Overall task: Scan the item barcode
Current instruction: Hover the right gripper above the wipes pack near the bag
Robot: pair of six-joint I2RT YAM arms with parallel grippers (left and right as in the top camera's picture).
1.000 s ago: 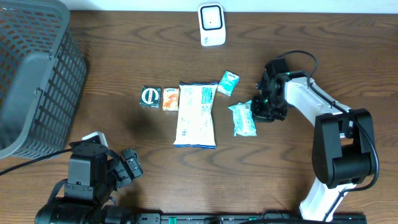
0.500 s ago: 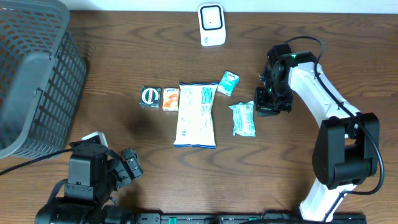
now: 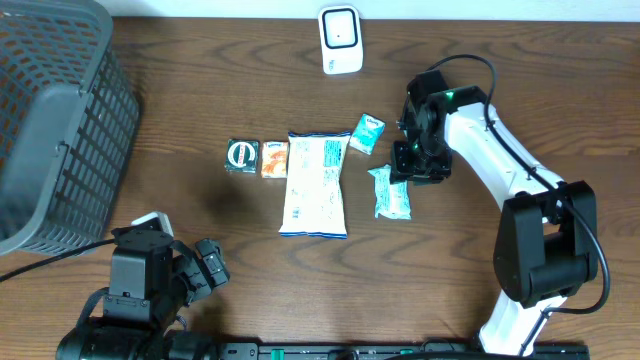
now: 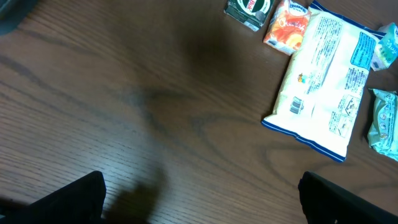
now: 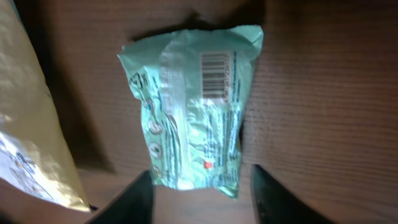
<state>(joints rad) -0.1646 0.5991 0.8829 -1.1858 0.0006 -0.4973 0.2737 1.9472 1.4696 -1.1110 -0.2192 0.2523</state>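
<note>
Overhead and wrist views, right arm at the pick. Against the views of a second ago, the right gripper (image 5: 200,186) has travelled leftward from beside the green packet (image 5: 193,106) to a station over it, and its jaws, shut then, now stand part-open; the two fingers (image 5: 138,198) straddle the end of the packet away from the barcode (image 5: 216,71) and hold nothing; I cannot tell whether they touch the film. The packet lies flat on the table (image 3: 200,80), code uppermost, just right of the white snack bag (image 3: 315,185). I read this as the approach to a grasp; the scan itself is not begun, since the scanner (image 3: 340,38) stands well apart at the far edge, and the packet would have to be lifted and its code turned toward that unit. The left gripper (image 4: 202,199) is spread fully, empty, high above the table near its front edge. Surface: dark wood grain, matt; a small teal pack (image 3: 367,132), an orange pack (image 3: 274,158) and a dark pack (image 3: 241,155) lie near the bag; a grey mesh basket (image 3: 50,120) fills the far left corner. Of the room, only a pale strip beyond the far edge shows.
</note>
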